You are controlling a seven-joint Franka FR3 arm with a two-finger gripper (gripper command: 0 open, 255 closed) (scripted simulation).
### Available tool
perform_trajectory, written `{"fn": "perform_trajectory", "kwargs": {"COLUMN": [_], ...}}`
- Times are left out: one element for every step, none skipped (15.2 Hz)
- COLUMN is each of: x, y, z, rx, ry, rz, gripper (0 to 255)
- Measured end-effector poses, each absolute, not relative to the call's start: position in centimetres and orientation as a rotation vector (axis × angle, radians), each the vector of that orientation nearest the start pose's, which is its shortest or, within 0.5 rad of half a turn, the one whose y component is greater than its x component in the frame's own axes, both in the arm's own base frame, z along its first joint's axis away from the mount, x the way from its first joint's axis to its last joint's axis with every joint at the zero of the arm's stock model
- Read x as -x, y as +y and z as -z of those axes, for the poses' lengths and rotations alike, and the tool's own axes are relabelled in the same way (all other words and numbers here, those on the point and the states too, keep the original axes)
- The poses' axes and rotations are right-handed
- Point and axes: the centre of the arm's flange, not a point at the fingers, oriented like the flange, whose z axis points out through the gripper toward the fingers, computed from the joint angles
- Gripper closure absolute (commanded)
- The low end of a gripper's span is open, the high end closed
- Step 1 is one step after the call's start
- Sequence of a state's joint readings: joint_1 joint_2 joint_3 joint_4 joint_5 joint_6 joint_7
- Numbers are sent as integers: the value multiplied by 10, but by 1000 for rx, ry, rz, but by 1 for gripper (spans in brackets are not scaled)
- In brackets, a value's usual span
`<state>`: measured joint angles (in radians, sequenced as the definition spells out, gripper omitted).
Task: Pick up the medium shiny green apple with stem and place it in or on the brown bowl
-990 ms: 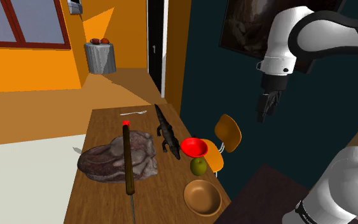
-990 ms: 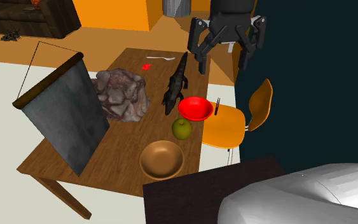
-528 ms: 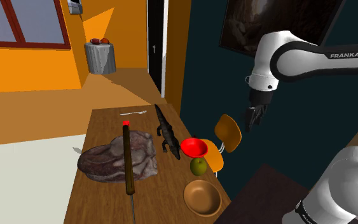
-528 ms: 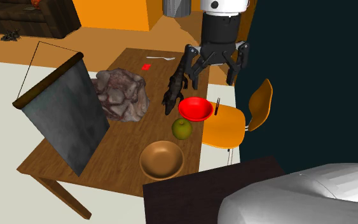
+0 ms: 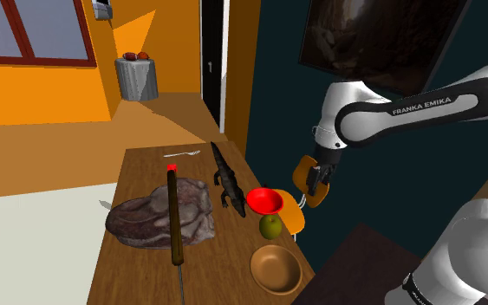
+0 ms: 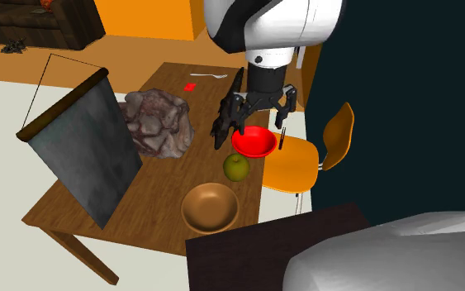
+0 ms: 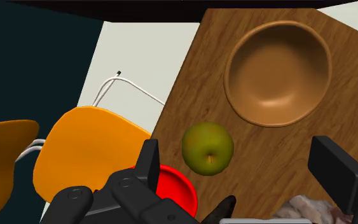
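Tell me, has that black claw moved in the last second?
Yes. In the second exterior view the gripper has come down from high over the table's far end and now hangs, open, just above the red bowl.

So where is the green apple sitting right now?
In the shoulder view the green apple sits toward the right of the table, between the red bowl and the brown bowl.

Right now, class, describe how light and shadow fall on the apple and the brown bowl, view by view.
Wrist view: the apple is softly lit, darker at its stem dimple, with no sharp shadow on the table; the bowl is shaded along one inner wall. Shoulder view: both look dimmer.
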<state>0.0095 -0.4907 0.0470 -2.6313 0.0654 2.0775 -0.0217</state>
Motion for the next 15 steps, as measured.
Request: {"fn": "perform_trajectory", "kwargs": {"x": [-378, -384, -390, -398, -402, -411, -416, -424, -430, -436, -441, -448, -454, -461, -468], "y": [25, 26, 27, 26, 28, 31, 31, 34, 34, 34, 34, 37, 38, 42, 43], "z": [-389, -379, -368, -358, -345, -335, -326, -315, -304, -294, -283, -273, -263, -254, -245], "rx": [3106, 3107, 3107, 3107, 3107, 3107, 3107, 3107, 3107, 3107, 3107, 3107, 3107, 3107, 3107], "ry": [-63, -66, -70, -73, -76, -79, -83, -86, -90, -93, -96, -100, -103, -107, -110], "rz": [-88, -77, -67, -56, -47, -35, -24, -13, -3, 8, 19, 30, 40, 51, 62], "gripper": [0, 0, 0, 0, 0, 0, 0, 0, 0, 0, 0, 0, 0, 0, 0]}}
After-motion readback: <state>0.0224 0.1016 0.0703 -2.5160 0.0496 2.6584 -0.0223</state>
